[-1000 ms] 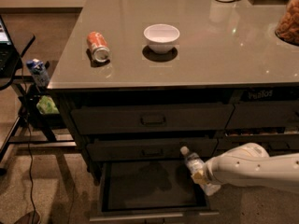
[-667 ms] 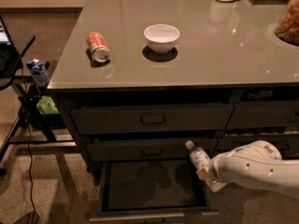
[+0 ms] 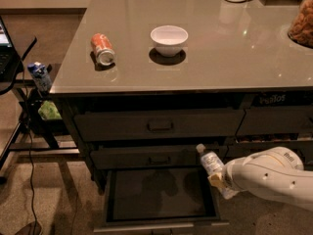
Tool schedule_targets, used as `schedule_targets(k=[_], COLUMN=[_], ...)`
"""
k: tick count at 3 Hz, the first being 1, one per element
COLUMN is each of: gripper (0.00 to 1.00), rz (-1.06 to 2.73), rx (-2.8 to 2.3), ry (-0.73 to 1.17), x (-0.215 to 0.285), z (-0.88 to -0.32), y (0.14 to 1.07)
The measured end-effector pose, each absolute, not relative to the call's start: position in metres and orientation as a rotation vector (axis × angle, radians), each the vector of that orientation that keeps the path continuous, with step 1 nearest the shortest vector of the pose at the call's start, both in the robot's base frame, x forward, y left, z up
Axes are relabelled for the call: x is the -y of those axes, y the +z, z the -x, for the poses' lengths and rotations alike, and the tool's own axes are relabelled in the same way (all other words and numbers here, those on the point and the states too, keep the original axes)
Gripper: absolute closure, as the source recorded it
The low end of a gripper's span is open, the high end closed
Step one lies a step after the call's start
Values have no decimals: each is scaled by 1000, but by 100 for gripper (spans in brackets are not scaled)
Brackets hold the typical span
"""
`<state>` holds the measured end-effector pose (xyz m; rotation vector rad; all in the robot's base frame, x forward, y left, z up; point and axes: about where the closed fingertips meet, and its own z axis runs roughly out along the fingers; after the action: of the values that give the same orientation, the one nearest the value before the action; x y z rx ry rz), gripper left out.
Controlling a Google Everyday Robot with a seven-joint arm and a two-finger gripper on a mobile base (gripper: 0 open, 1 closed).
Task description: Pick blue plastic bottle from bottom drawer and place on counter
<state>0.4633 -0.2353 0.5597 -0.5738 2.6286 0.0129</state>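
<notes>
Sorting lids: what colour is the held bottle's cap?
White cap, camera view; gripper at the bottom drawer's right edge holds the bottle.

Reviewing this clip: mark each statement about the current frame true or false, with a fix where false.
1. The bottom drawer is pulled open. True.
2. The blue plastic bottle lies on the drawer floor. False: the hand holds it in the air at the drawer's right edge, with its cap tilted up and to the left.
3. The can stands upright on the counter. False: it lies on its side.
4. A white bowl sits on the counter, to the right of the can. True.
5. The hand is above the counter. False: it is below counter level, at the height of the lower drawers.
</notes>
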Motion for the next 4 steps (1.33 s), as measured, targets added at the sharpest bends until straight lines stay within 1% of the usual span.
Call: schedule_targets(k=[3,4], gripper=[100,100], rz=[601,607], rx=[-2465,-2447], ry=[-89,-99], x=[237,237], z=[-456,-456], y=[683,694])
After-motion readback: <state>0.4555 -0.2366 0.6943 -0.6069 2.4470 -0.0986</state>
